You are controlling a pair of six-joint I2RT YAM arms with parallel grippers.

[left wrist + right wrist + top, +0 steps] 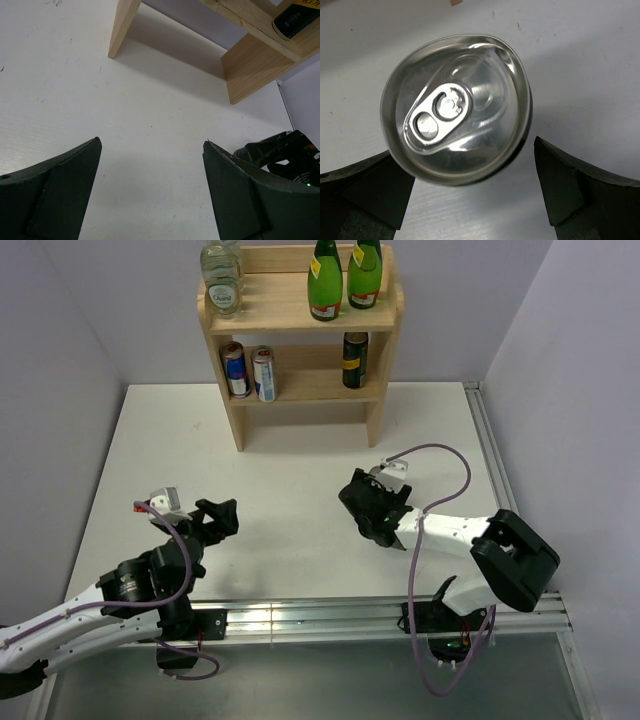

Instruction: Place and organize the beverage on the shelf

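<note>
The wooden shelf (275,302) stands at the back of the table. My right gripper (375,512) hangs open over a beverage can in mid-table. In the right wrist view the can's silver top (455,107) sits between the fingers of my right gripper (465,150), close against the left finger (365,190) and with a gap to the right one. In the top view my hand hides the can. My left gripper (218,515) is open at the near left, with only bare table between the fingers of my left gripper (151,141).
Two green bottles (325,282) and clear glass bottles (222,282) stand on the top tier. On the tier below are a blue can (236,370), a silver can (264,374) and a dark can (355,360). The shelf's leg (122,27) and my right hand (285,155) show in the left wrist view.
</note>
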